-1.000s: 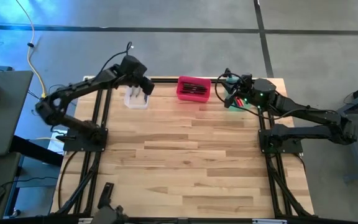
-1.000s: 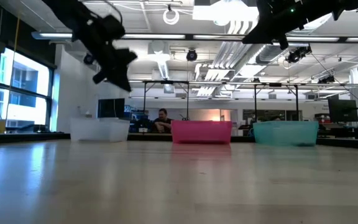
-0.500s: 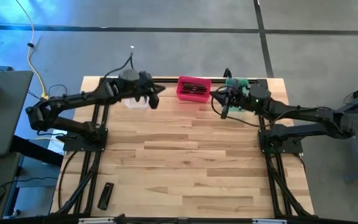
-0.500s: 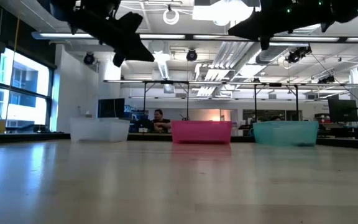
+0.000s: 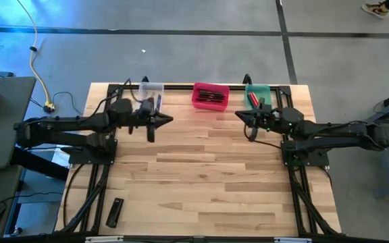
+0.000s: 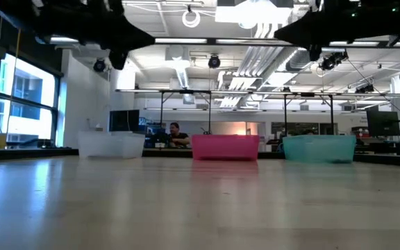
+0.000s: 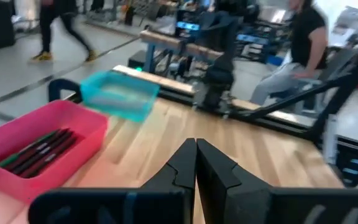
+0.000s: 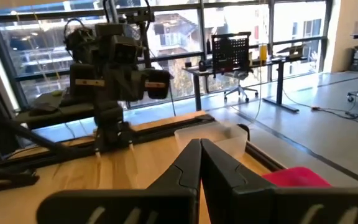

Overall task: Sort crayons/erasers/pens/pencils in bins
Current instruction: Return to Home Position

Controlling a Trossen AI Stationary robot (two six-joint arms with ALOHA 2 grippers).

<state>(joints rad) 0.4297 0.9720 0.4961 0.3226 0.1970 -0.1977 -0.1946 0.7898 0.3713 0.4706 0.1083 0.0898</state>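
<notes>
My left claw (image 5: 170, 120): black
My right claw (image 5: 238, 114): black
Left bin (image 5: 150, 88): clear
Middle bin (image 5: 211, 105): pink-red
Right bin (image 5: 263, 88): translucent green
Table (image 5: 201, 169): pale wood

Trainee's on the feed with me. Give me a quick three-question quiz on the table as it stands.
1. True or false: the left gripper holds a crayon.
2. Which bin stands in the middle of the row? A the clear bin, B the pink-red bin, C the green bin.
3. Name the thing lying alone near the table edge opposite the bins, on the left arm's side.
Key: 1 false, shut on nothing. 2 B; the clear and green bins flank it. 3 the flat black bar.
</notes>
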